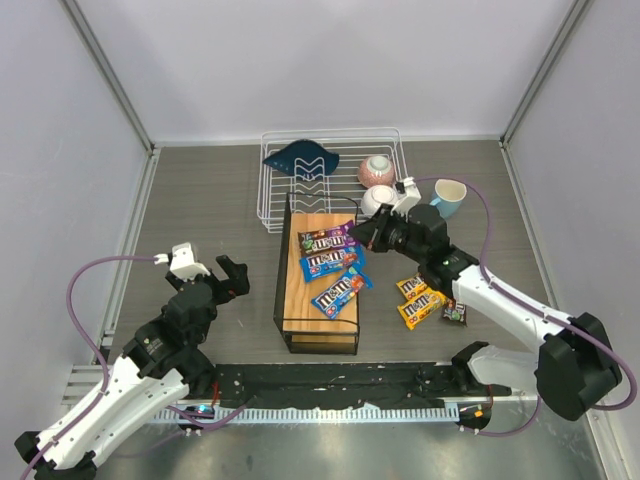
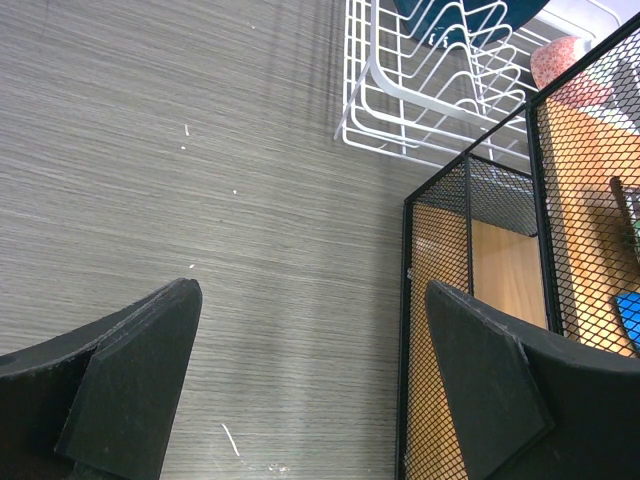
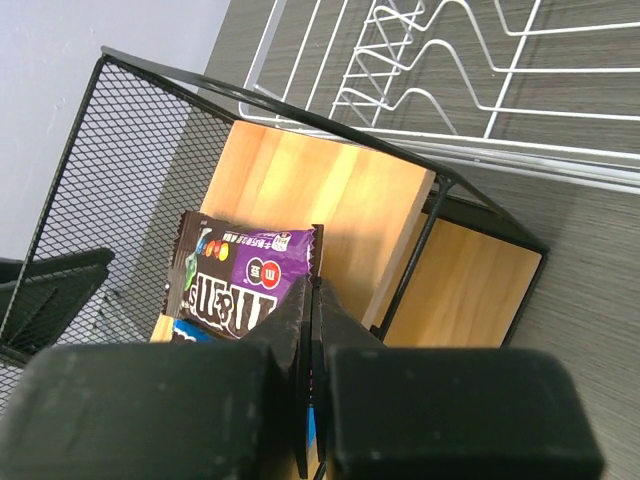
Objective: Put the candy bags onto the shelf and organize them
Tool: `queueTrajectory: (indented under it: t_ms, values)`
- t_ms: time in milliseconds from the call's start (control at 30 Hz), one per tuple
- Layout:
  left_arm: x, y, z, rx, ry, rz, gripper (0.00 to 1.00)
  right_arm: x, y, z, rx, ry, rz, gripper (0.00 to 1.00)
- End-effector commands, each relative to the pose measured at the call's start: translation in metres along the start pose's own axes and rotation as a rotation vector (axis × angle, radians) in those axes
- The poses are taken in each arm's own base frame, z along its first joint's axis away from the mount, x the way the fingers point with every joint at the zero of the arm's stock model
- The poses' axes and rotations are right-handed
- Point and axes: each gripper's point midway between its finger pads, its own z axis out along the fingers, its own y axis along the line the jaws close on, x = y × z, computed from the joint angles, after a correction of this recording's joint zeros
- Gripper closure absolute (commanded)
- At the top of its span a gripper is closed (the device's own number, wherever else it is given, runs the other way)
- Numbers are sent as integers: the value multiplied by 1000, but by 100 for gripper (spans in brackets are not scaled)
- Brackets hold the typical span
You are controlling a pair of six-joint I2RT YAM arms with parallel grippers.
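My right gripper [image 3: 312,300] has its fingers pressed together on the right edge of the purple bag [image 3: 245,275], at the far end of the shelf [image 1: 300,305] top. My left gripper [image 2: 312,295] hangs over the table [image 1: 220,200] just left of the shelf, fingers wide apart with nothing between them.

On the wooden top, two blue bags [image 1: 332,263] lie nearer to me than the purple one, and the closer of them juts past the shelf's right edge. Two yellow bags [image 1: 420,300] and a small dark packet [image 1: 455,313] wait on the table to the right of the shelf.

My worry is that the pinch holds only a thin glossy edge, so it may slip. Dragging the purple bag could also nudge the blue bags touching it and tip the overhanging one off.
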Motion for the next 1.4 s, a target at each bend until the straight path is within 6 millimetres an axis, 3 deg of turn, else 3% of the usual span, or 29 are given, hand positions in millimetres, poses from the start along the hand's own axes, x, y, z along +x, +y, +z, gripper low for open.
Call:
queueTrajectory:
  t_ms: [0, 467, 833, 1367]
  values:
    - [-3, -3, 1, 6, -13, -14, 0, -30, 9, -9, -17, -153, 50, 99]
    - [-3, -3, 1, 4, -15, -14, 0, -48, 3, -13, 53, -273, 131, 99]
    - [-3, -3, 1, 4, -13, -13, 0, -38, 20, 0, 41, -250, 122, 99]
    - [-3, -3, 1, 7, -14, -16, 0, -30, 29, 8, 44, -255, 136, 99]
